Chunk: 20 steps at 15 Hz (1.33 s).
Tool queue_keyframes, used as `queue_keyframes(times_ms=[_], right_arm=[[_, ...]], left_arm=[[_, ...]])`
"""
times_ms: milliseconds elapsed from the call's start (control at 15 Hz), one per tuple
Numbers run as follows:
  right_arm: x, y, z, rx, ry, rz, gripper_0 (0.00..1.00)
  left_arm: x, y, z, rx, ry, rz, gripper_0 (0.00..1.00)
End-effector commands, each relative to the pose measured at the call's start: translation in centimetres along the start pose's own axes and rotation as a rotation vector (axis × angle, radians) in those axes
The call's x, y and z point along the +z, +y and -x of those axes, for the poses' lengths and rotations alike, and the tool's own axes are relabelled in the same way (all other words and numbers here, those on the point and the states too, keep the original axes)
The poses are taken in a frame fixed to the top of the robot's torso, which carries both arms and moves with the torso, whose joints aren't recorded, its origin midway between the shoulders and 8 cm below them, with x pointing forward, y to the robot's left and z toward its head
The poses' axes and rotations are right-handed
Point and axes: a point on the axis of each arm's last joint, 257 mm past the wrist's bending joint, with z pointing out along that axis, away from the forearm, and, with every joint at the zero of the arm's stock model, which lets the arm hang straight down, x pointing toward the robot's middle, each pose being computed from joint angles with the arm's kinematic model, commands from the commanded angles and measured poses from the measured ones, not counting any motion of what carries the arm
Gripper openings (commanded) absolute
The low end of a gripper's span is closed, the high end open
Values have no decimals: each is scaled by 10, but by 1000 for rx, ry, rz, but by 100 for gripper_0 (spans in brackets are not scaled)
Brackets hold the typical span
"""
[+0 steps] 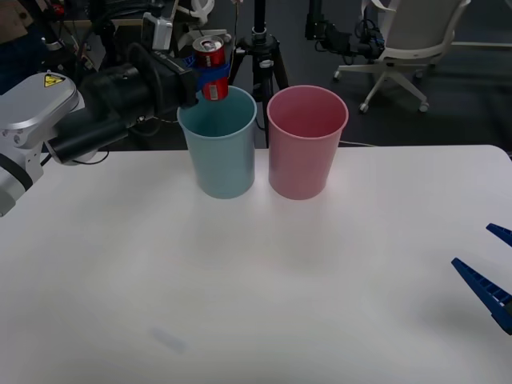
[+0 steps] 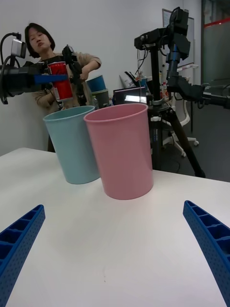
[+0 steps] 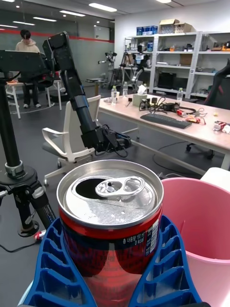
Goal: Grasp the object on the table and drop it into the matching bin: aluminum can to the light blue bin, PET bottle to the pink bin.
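Table (image 1: pixel 264 280): large, white, smooth-topped, rounded far right corner at the upper right of the front view, filling the lower two thirds of that frame. Standing on it, near the far edge at upper centre: light blue bin (image 1: pixel 218 148) and pink bin (image 1: pixel 306 144), upright, side by side, the pink one to the right.

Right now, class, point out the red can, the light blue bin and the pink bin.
red can (image 1: pixel 213 74), front view, its side.
light blue bin (image 1: pixel 220 172), front view, outer wall.
pink bin (image 1: pixel 302 168), front view, outer wall.
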Motion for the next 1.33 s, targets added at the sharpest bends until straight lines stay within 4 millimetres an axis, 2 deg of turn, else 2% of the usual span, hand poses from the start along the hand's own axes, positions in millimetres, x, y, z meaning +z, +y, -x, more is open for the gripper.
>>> queue_keyframes(times_ms=[67,200,267,1067,1333], right_arm=[[0,0,0,0,0,0,100],[0,0,0,0,0,0,100],[0,0,0,0,0,0,100],[0,0,0,0,0,0,100],[0,0,0,0,0,0,100]], left_arm=[[0,1,0,-5,0,3,1],[-1,1,0,1,1,2,91],[0,1,-1,-2,1,1,100],[0,-5,2,-17,-8,-18,100],[-8,-8,6,-24,-14,-56,100]])
